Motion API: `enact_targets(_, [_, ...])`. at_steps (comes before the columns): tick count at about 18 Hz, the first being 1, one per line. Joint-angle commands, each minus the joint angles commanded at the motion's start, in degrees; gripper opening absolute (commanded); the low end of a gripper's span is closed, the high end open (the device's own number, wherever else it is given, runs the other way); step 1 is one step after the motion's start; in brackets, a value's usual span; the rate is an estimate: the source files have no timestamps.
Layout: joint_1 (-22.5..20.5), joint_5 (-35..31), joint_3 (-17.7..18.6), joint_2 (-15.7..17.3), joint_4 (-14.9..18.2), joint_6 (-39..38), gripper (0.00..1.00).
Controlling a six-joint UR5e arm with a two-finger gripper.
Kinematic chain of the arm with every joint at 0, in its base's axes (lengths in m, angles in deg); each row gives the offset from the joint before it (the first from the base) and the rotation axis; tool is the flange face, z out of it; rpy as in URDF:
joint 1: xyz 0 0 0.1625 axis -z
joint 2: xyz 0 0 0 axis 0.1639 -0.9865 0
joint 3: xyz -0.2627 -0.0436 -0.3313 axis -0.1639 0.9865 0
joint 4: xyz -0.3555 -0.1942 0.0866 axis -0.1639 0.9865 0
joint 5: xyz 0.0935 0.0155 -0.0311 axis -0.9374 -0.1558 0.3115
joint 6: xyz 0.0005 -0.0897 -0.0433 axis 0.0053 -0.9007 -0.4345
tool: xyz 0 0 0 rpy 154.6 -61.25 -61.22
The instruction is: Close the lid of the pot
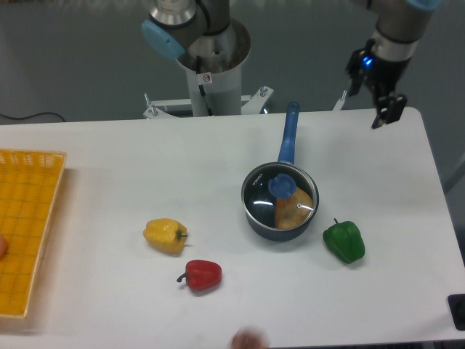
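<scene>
A white rectangular table (pixel 109 167) fills the near scene; behind it, a plain grey floor (pixel 73 51) spans the far side, evenly lit.

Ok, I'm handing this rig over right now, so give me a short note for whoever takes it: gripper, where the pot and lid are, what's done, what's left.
Gripper: empty, raised near the table's far right corner, well clear of the pot; fingers look apart.
Pot: centre-right on the table, handle pointing away toward the robot base.
Lid: sitting on the pot, blue knob up; something orange shows through the glass.
Done: the lid appears seated on the pot.
Left: nothing obvious; maybe check that the rim sits flush.
</scene>
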Motion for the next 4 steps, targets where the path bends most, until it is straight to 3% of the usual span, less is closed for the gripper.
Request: enact_targets(4, [-0.1,-0.5,0.3,0.3,0.1,0.5,1.00])
